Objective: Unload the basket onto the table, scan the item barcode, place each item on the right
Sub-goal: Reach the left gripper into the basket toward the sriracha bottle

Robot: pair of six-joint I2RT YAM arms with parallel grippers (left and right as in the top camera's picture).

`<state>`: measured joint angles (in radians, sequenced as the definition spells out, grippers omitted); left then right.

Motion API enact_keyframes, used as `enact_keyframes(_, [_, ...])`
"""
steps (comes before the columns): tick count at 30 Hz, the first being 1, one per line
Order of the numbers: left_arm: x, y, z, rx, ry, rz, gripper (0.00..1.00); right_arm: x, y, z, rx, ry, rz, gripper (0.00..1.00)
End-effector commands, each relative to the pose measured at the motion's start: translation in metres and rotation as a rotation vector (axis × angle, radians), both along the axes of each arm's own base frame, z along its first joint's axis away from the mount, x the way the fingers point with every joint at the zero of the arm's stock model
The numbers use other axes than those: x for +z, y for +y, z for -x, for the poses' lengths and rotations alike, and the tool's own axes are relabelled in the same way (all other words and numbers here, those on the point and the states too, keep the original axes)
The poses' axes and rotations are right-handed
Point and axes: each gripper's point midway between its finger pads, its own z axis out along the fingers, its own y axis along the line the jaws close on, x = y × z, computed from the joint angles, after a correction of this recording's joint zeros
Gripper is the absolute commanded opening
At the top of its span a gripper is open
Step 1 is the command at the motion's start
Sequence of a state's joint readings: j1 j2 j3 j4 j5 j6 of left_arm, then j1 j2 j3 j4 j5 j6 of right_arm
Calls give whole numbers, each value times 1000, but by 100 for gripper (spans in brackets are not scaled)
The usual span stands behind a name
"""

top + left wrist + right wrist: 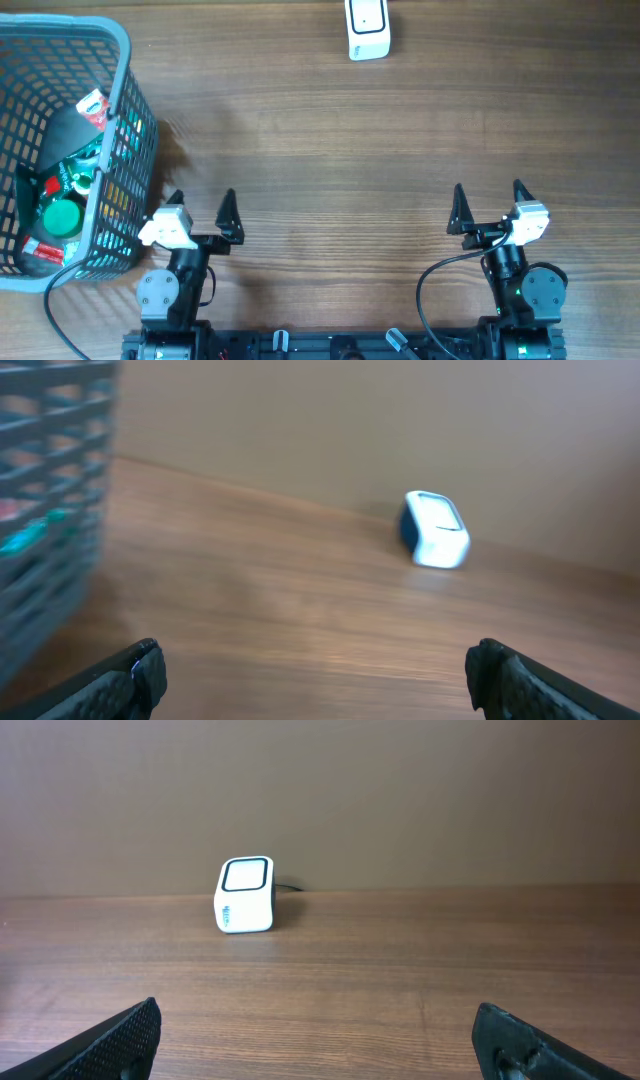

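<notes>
Nearest the robot, the left claw (200, 197) and right claw (488, 190) gape wide and empty, well short of the scanner (368, 28), probably poised to reach. The items (62, 215), a green lid and a red-and-white packet among them, lie jumbled in the grey basket (125, 60), far left of the scanner; no barcode shows. The white scanner's window faces the arms across the bare worktop (330, 150).

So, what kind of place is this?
Probably a mock shop checkout, not a real store: a white scanner stands on a wooden table, and a grey basket holds packaged goods.
</notes>
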<state>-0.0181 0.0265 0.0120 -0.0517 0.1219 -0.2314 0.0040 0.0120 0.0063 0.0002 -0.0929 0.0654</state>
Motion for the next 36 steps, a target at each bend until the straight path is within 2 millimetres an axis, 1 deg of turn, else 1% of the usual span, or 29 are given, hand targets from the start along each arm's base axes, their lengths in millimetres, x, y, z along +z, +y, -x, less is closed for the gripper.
enact_keyframes(1, [10,-36,8,-214,-35,53,100,0,0,0,-2,-1,11,100])
enact_keyframes(3, [19,-45,12,-267,-47,77,100,0,0,0,-2,-1,11,100])
enact_keyframes(5, [27,-47,15,-284,-53,109,100,0,0,0,-2,-1,11,100])
enact_keyframes(8, [52,-52,21,-319,-91,145,100,0,0,0,-2,-1,11,100])
enact_keyframes(15, [115,-52,37,-328,-218,126,100,0,0,0,-2,-1,11,100])
enact_keyframes(20, [150,-49,38,-313,-252,115,100,0,0,0,-2,-1,11,100])
enact_keyframes(22, [169,-49,35,-306,-262,87,100,0,0,0,-2,-1,11,100])
enact_keyframes(26, [201,-43,22,-267,-275,20,100,0,0,0,-2,-1,11,100])
enact_keyframes(29, [226,-32,2,-190,-261,-25,100,0,0,0,-2,-1,11,100])
enact_keyframes(33, [257,-6,-29,-33,-216,-18,100,0,0,0,-2,-1,11,100])
enact_keyframes(35, [272,9,-40,59,-214,-24,100,0,0,0,-2,-1,11,100])
enact_keyframes(36, [286,24,-46,145,-222,-35,100,0,0,0,-2,-1,11,100])
